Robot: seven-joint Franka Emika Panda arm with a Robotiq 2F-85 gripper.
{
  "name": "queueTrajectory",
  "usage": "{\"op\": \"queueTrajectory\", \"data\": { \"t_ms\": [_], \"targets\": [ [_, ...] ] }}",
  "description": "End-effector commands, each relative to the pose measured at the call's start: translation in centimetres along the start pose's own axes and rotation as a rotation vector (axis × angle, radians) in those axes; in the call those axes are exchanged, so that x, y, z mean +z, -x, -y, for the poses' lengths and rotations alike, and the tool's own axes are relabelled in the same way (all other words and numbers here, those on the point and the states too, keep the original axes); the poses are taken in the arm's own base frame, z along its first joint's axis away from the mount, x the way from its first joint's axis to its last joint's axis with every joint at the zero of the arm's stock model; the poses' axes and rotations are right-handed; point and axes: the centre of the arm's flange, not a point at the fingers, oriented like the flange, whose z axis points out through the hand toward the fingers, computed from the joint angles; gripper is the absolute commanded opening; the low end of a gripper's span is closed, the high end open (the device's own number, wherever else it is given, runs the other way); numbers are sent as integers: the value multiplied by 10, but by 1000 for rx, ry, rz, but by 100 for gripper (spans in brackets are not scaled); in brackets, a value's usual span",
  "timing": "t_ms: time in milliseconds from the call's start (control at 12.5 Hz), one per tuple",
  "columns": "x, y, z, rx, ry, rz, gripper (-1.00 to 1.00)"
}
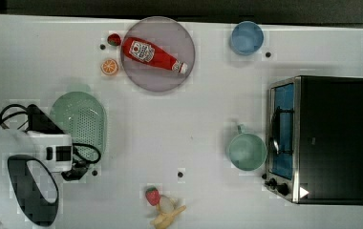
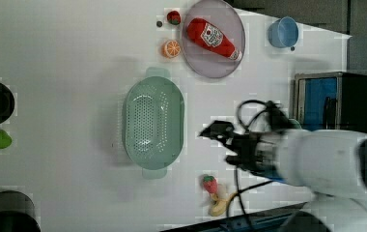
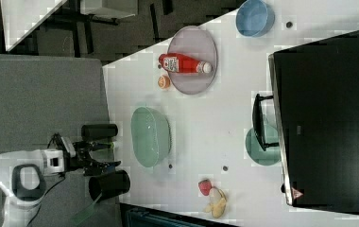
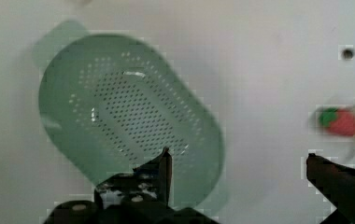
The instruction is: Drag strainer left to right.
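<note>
The strainer [image 1: 85, 119] is a pale mint-green oval colander with a dotted bottom, lying on the white table at the top view's left. It is empty, and the arm covers its near side in the top view. In the left view my gripper [image 2: 222, 145] hangs above the table to the right of the strainer [image 2: 152, 124], apart from it. The wrist view looks down on the strainer [image 4: 129, 116], with my gripper [image 4: 238, 163] open over its rim and the bare table beside it. Nothing lies between the fingers [image 4: 165, 168].
A black toaster oven [image 1: 320, 138] stands at the top view's right, with a mint-green mug [image 1: 246, 150] just left of it. At the back are a grey plate [image 1: 155, 76] bearing a ketchup bottle [image 1: 148, 53], an orange slice [image 1: 109, 67] and a blue bowl [image 1: 246, 38]. A toy strawberry [image 1: 152, 194] lies in front.
</note>
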Motion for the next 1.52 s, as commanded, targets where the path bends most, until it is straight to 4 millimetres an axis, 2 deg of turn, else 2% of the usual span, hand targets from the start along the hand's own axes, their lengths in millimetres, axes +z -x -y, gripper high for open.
{"op": "queueTrajectory", "data": {
  "t_ms": [80,480,800,1120,1520],
  "targets": [
    [16,-19,19,370,-83,36,100],
    [117,-22,47,655,-39,150,100],
    [180,-18,58,703,-46,157,100],
    [220,-30,54,741,-24,165,100],
    [238,-52,37,784,10,139,100]
  ]
}}
